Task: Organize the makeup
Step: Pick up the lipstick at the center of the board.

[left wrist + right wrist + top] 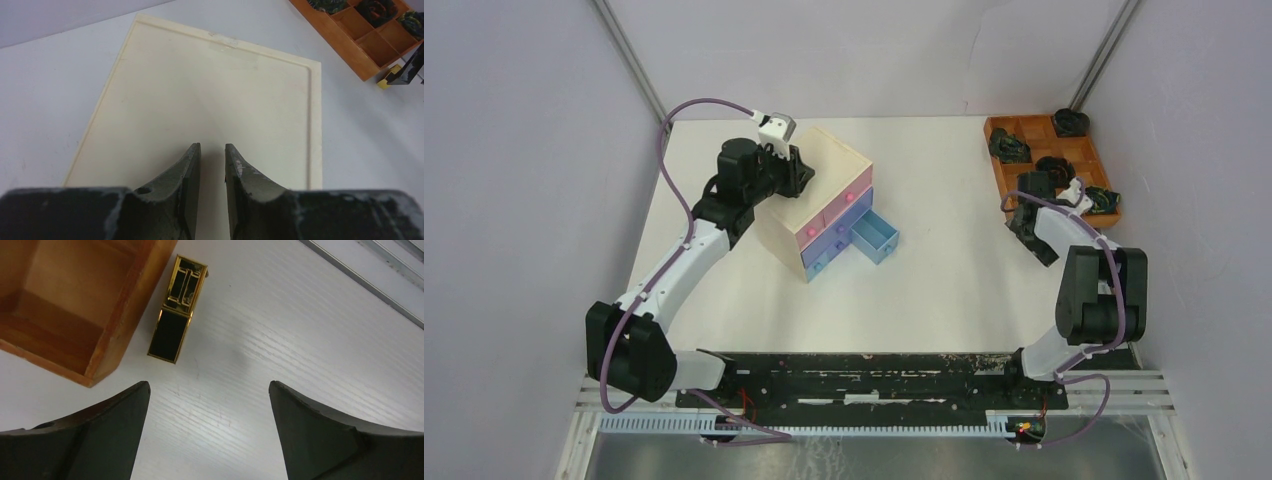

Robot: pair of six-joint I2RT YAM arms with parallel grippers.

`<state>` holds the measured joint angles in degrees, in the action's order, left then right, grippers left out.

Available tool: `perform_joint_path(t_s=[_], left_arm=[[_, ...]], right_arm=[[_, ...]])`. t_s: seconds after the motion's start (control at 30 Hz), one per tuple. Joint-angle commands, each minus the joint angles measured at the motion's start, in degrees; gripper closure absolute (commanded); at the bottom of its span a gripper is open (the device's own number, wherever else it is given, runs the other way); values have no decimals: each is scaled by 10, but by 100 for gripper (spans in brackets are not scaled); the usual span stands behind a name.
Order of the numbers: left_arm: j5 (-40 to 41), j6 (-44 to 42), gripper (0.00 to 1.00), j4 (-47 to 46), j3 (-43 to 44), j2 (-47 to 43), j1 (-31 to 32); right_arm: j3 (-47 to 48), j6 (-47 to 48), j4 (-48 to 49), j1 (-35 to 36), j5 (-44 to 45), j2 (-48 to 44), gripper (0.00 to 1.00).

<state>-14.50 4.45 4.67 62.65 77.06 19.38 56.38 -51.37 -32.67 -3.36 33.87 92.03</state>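
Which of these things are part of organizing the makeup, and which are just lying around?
For the job:
gold case, on the table beside the tray, likely makeup

Just lying about:
tray
dark coils in the tray
chest, though its open blue drawer may be meant to take makeup

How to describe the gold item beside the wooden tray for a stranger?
Find the orange-brown wooden tray at the far right of the table. Just outside its corner lies a small rectangular case. It alone is shiny gold with a black panel.
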Motion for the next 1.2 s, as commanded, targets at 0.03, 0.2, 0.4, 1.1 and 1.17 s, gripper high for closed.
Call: perform_joint_path(t_s=[0.03, 0.2, 0.4, 1.1, 1.17], left_arm=[[-18, 5, 68, 150, -41, 33, 7], [-17, 3, 67, 152, -45, 34, 10], [-21, 0, 67, 152, -46, 35, 16], [-23, -6, 67, 157, -45, 42, 24], [-24, -6, 67, 157, -46, 42, 24]], right_arm=[[-33, -25, 99, -32, -34, -4, 5], [-52, -39, 139, -45, -43, 6, 7], [-47, -48, 163, -52, -53, 16, 8], [-27, -73, 181, -78, -63, 41, 9], [-21, -72, 183, -79, -63, 47, 9]])
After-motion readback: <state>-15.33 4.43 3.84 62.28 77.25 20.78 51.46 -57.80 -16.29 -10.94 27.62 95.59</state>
